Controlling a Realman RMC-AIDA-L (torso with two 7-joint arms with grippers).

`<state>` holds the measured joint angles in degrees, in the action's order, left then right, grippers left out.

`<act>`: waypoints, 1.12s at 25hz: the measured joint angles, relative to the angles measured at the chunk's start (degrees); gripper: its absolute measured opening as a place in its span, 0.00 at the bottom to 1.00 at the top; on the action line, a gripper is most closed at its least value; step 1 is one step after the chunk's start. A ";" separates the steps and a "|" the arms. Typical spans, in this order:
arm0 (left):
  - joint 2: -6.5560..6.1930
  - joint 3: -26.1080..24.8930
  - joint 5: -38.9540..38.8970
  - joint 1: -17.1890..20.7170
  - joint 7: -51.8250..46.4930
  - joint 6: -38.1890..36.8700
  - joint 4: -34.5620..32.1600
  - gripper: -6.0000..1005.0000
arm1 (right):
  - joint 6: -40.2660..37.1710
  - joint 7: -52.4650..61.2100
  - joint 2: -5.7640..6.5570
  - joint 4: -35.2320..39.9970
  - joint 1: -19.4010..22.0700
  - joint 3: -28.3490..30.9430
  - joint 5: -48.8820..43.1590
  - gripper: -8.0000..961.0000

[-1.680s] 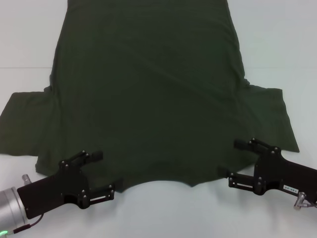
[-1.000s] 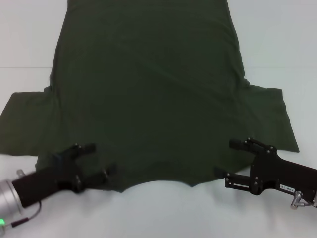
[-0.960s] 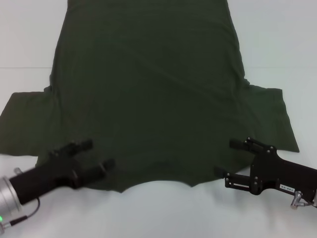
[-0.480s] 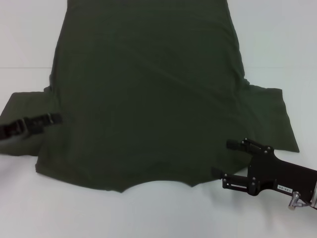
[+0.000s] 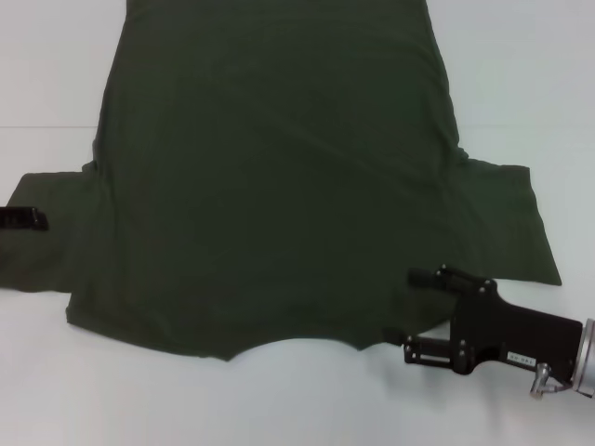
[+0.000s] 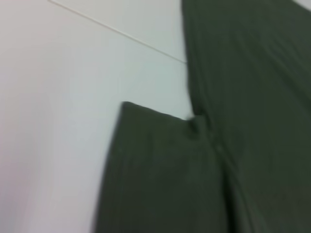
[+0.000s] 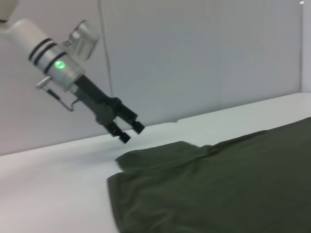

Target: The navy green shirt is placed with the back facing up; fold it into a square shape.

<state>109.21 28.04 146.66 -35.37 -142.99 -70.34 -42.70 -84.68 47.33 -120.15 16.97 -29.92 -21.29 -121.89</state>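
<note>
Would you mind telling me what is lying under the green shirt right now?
The navy green shirt lies flat on the white table, which shows all around it. Whatever is beneath the cloth is covered. The right gripper sits open at its near edge; the left gripper hangs above the sleeve.

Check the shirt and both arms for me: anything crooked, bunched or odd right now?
Nothing is damaged or bunched. The navy green shirt lies flat, both sleeves spread. The arms are uneven: the right pincer sits open at the near right corner, while the left pincer hangs above the left sleeve, gripping nothing.
</note>
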 joint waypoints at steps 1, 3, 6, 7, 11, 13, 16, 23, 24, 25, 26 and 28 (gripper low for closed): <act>-0.09 -0.01 0.80 -0.20 -0.40 0.51 0.15 0.87 | -0.05 0.00 0.01 -0.01 -0.10 -0.79 -0.01 0.96; -0.19 -0.01 2.04 -0.37 -1.09 1.68 0.65 0.87 | -0.09 0.01 0.07 -0.01 -0.29 -2.07 -0.01 0.96; -0.18 -0.02 2.91 -0.40 -2.00 3.96 2.23 0.86 | -0.11 0.03 0.05 -0.01 -0.48 -2.65 0.00 0.96; -0.16 -0.01 2.96 -0.40 -2.07 4.22 2.44 0.86 | -0.12 0.03 0.03 -0.01 -0.51 -2.82 0.00 0.96; -0.09 -0.01 3.24 -0.31 -2.63 6.25 4.28 0.86 | -0.30 -0.07 0.03 -0.01 -0.59 -4.47 0.00 0.96; -0.09 0.02 3.35 -0.12 -3.39 6.98 4.51 0.85 | -0.32 -0.20 0.06 -0.02 -0.61 -5.51 -0.01 0.96; -0.09 0.06 4.20 0.02 -4.13 7.84 4.49 0.85 | -0.29 -0.21 0.01 -0.02 -0.67 -5.93 -0.01 0.96; 0.30 0.08 6.27 -0.20 -5.00 9.03 4.63 0.84 | -0.31 -0.20 0.00 -0.01 -0.67 -6.05 -0.09 0.96; 0.36 0.09 6.28 -0.24 -4.94 9.16 4.70 0.84 | -0.31 -0.18 0.00 -0.02 -0.66 -6.05 -0.10 0.96; 0.42 0.08 6.28 -0.33 -4.86 9.34 4.84 0.84 | -0.31 -0.16 0.00 -0.01 -0.66 -6.05 -0.10 0.96; 0.45 0.08 6.28 -0.39 -4.82 9.45 4.96 0.84 | -0.31 -0.14 0.00 -0.01 -0.66 -6.05 -0.10 0.96; 0.48 0.08 6.28 -0.44 -4.75 9.53 5.12 0.84 | -0.31 -0.10 0.00 -0.01 -0.66 -6.05 -0.10 0.96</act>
<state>109.69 28.12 152.94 -35.81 -147.74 -60.80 -37.58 -84.99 47.23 -120.14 16.96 -30.58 -27.34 -122.00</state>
